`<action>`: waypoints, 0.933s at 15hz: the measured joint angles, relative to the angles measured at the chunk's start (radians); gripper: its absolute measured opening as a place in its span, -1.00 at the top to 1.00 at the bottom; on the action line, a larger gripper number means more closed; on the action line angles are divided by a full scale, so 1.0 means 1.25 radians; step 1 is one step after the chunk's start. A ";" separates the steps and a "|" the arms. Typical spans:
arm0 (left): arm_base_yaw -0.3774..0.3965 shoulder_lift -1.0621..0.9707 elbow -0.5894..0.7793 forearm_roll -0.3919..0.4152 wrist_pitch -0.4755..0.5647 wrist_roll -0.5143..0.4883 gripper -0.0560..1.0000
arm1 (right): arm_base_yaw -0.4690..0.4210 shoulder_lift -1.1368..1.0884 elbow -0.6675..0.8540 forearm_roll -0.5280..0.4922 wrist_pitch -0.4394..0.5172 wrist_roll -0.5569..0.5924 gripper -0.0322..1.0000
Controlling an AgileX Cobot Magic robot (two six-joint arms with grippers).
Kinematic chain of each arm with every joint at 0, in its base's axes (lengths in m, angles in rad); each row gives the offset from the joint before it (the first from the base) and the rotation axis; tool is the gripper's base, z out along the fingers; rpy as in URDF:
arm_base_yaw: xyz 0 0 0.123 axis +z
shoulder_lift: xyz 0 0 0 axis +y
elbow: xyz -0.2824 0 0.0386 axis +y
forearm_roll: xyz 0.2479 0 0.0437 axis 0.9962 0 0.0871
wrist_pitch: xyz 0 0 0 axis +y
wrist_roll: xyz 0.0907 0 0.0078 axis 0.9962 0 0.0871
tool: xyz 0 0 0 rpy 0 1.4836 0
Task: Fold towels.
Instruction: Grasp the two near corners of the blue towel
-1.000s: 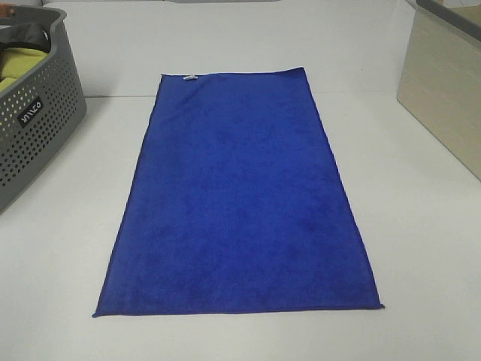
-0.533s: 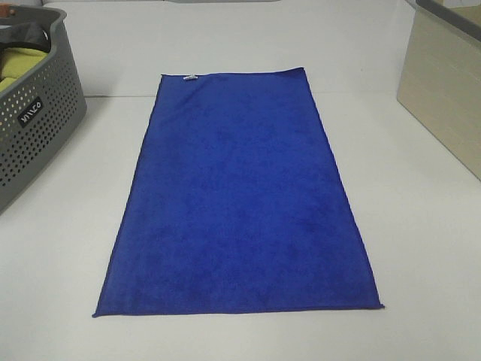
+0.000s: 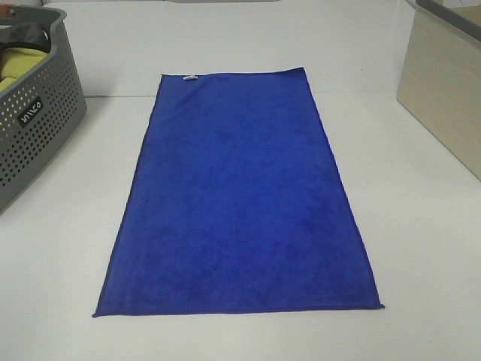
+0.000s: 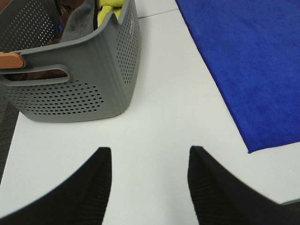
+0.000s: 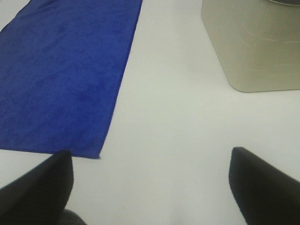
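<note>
One royal blue plush microfibre towel (image 3: 240, 195) lies flat mid white table (image 3: 421, 248) | left gripper (image 4: 149, 150) part open and right gripper (image 5: 151, 151) spread wide, holding nothing | probably soft, light, floppy | best bet: pinch the two near corners

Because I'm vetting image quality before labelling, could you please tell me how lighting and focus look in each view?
Exterior high: soft, even light, no hard shadows, blue towel sharp, white table nearly washed out. Left wrist: grey basket crisp, the open left gripper dark and blurred. Right wrist: softer overall, the open right gripper likewise out of focus.
</note>
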 joint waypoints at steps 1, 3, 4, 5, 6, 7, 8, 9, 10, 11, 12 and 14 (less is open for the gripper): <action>0.000 0.000 0.000 0.000 0.000 0.000 -0.04 | 0.000 0.000 0.000 0.000 0.000 0.000 -0.71; 0.000 0.000 0.000 0.000 0.000 0.000 -0.04 | 0.000 0.000 0.000 0.000 0.000 0.000 -0.71; 0.000 0.000 0.000 0.000 0.000 0.000 -0.04 | 0.000 0.000 0.000 0.000 0.000 0.000 -0.71; 0.000 0.000 0.000 0.000 0.000 0.000 -0.04 | 0.000 0.000 0.000 0.000 0.000 0.000 -0.71; 0.000 0.000 0.000 0.000 0.000 0.000 -0.04 | 0.000 0.000 0.000 0.000 0.000 0.000 -0.71; 0.000 0.000 0.000 0.000 0.000 0.000 -0.04 | 0.000 0.000 0.000 0.000 0.000 0.000 -0.71; 0.000 0.000 0.000 0.000 0.000 0.000 -0.04 | 0.000 0.000 0.000 0.000 0.000 0.000 -0.71; 0.000 0.000 0.000 0.000 0.000 0.000 -0.04 | 0.000 0.000 0.000 0.000 0.000 0.000 -0.71; 0.000 0.000 0.000 0.000 0.000 0.000 -0.04 | 0.000 0.000 0.000 0.000 0.000 0.000 -0.71; 0.000 0.000 0.000 0.000 0.000 0.000 -0.04 | 0.000 0.000 0.000 0.000 0.000 0.000 -0.71; 0.000 0.000 0.000 0.000 0.000 0.000 -0.04 | 0.000 0.000 0.000 0.000 0.000 0.000 -0.71; 0.000 0.000 0.000 -0.001 0.000 0.000 -0.04 | 0.000 0.000 0.000 0.000 0.000 0.000 -0.71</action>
